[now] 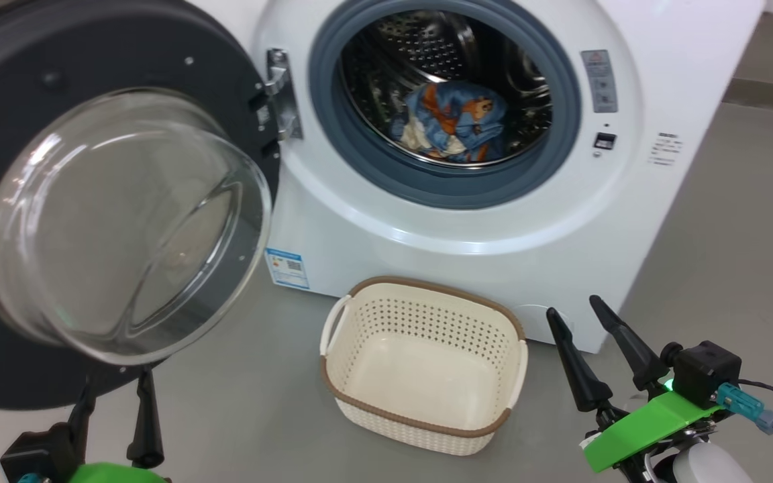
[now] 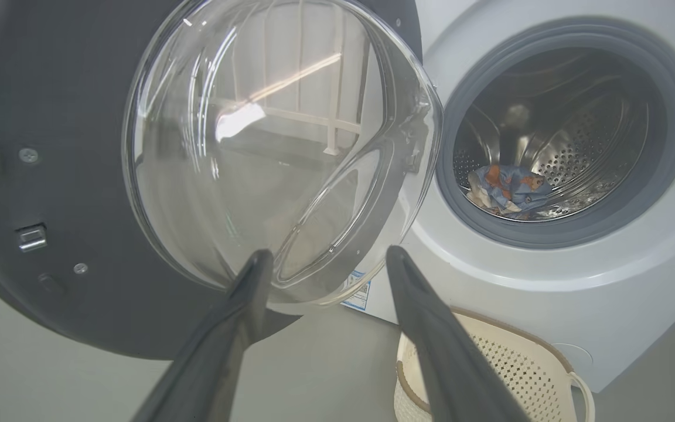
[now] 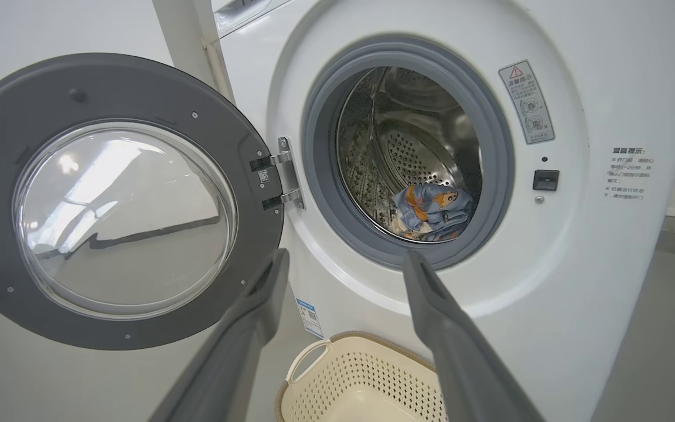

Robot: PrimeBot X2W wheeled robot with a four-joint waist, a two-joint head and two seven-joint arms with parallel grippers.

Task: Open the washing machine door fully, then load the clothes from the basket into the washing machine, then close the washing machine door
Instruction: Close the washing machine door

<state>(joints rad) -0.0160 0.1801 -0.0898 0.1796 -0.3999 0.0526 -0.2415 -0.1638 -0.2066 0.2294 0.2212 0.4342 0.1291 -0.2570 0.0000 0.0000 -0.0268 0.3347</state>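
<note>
Closing door (image 1: 125,221) looks due: clothes (image 1: 457,124) inside washer (image 1: 427,228) drum, basket (image 1: 427,362) empty at washer's 6 o'clock. Left gripper (image 2: 327,252) below door glass, right gripper (image 1: 573,305) by basket; both jaws wide, empty. Push door's free edge at 9 o'clock, swing steadily to latch.

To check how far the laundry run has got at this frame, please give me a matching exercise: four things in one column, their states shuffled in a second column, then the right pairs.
Column A
1. washing machine door
2. clothes
3. basket
4. right gripper

Column B
a. empty, standing on the floor
b. swung wide open
c. lying inside the drum
d. jaws apart, holding nothing

Pairs: 1-b, 2-c, 3-a, 4-d
</note>
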